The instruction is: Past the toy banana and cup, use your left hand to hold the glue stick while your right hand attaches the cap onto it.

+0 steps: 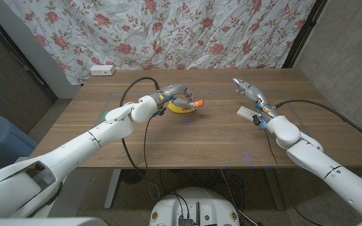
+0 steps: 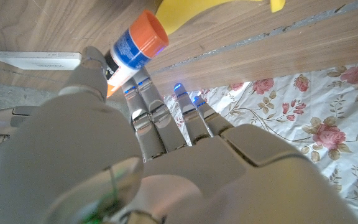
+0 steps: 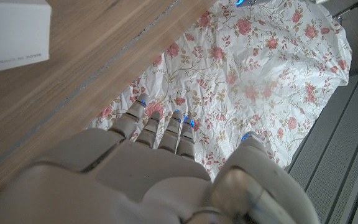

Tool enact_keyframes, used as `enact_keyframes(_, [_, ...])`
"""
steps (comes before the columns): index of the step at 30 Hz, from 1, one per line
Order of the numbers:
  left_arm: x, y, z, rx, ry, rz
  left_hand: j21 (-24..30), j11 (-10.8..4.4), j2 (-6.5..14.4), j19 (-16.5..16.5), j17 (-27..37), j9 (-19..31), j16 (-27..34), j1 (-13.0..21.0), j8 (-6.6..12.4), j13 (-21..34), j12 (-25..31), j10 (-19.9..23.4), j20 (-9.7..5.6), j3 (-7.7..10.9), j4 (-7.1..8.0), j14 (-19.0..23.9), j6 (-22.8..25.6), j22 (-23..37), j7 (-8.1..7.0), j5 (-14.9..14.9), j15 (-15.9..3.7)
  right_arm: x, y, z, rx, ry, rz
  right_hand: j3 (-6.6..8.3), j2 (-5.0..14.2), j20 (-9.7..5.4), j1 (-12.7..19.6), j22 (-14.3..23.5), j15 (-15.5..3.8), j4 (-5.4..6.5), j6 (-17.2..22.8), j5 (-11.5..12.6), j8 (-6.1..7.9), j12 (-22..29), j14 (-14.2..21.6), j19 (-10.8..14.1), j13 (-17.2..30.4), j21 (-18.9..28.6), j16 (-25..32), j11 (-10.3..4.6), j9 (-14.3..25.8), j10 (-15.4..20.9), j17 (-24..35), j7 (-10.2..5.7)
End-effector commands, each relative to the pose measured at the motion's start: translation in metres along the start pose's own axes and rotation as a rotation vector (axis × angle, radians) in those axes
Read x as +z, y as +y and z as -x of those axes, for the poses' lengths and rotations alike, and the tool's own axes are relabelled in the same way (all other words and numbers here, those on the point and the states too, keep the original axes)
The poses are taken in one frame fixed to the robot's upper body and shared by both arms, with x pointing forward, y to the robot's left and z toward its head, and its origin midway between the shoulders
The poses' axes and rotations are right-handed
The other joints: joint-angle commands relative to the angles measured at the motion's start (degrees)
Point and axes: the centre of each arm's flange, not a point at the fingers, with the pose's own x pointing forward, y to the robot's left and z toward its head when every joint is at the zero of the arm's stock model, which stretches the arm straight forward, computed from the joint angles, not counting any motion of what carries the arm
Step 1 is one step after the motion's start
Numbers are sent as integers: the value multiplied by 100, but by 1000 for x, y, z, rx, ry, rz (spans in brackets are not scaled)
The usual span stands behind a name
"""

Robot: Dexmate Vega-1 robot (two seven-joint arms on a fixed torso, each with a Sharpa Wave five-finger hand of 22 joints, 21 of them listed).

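Over the banana, left hand pinches glue stick — right hand spread, empty.

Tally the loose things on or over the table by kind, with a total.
Glue stick, orange-capped, held by the left hand: 1
Toy banana, yellow: 1
White flat box by the right hand: 1
White box at the back left corner of the table: 1
Total: 4
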Motion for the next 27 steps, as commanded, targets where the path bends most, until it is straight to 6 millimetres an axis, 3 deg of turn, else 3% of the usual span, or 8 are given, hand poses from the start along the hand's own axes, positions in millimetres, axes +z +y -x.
enact_keyframes(1, [0,0,11,-61,8,-82,-23,-1,294,-36,10,119,-3,197,12,25,31,-35,-22,-32,20,-20,4,12,-28,34,-801,-12,-4,-9,8,13,-102,-3,28,-30,-137,17,70,79,-125,-16,-16,-10,-18,-40,19,-25,-23,101,-4,-100,37,3])
enact_keyframes(12, [3,-4,17,-102,13,-144,-20,-3,306,-51,12,117,1,176,20,25,40,-61,-18,-36,22,-44,-5,12,-59,37,-807,-20,-7,-13,1,17,-184,-15,46,-56,-282,15,109,144,-385,-7,-52,-15,-87,-136,14,-57,-63,164,-9,-218,45,103])
enact_keyframes(27, [0,-13,22,-156,40,-194,-7,-6,323,-43,12,114,7,183,27,27,54,-80,-27,-27,5,-69,-24,11,-103,45,-824,-34,-7,-20,-4,13,-311,-8,72,-73,-394,14,151,200,-435,10,-8,6,-174,-278,12,-84,-109,227,-10,-252,47,165])
